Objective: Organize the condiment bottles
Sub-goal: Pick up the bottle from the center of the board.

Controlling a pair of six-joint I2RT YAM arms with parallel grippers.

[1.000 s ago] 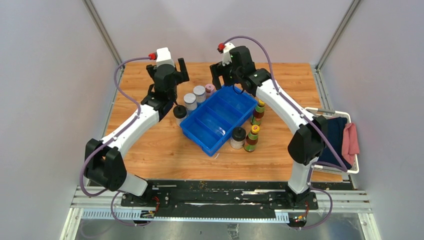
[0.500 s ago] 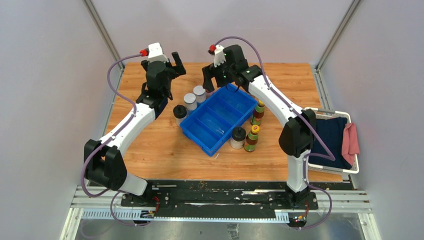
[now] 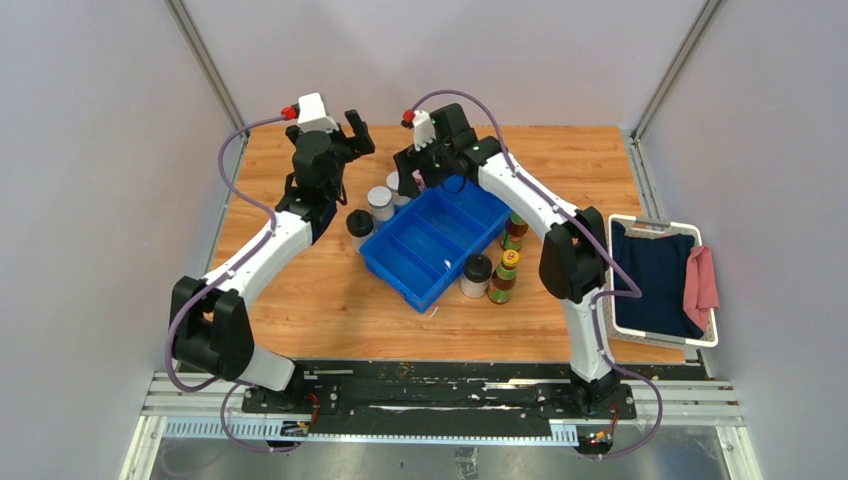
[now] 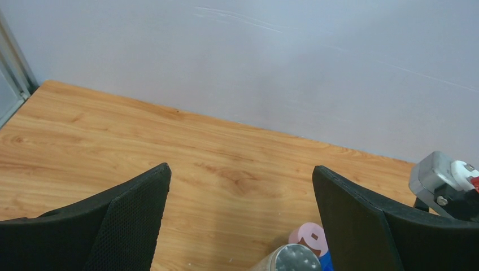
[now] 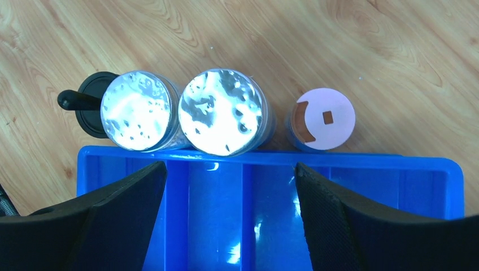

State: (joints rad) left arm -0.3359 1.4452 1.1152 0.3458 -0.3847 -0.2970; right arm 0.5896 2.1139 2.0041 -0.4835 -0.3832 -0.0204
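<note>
Approach for a first pick is how I read this: none of the bottles I can see sits inside the tray [image 3: 400, 283] yet. Four jars line the outside of its far-left wall, touching it or nearly so: a black-lid jar [image 5: 88, 113], two grey-lid jars [image 5: 135, 118] [image 5: 221, 119] and a pink-lid jar [image 5: 325, 118]. Along the opposite wall stand another black-lid jar [image 3: 477, 272] and dark bottles [image 3: 503, 280].

My right gripper [image 5: 230, 175] hangs over the tray just inside that far-left wall, jaws spread wide with nothing between them. The second grey-lid jar sits just beyond the wall, roughly centred on the gap. My left gripper [image 4: 240, 175] is also spread wide and carries nothing, raised beyond the same row and looking out past it.

Next I'd judge the right arm must ease outward over the wall, drop around the grey-lid jar without nudging its close neighbours, then close.
</note>
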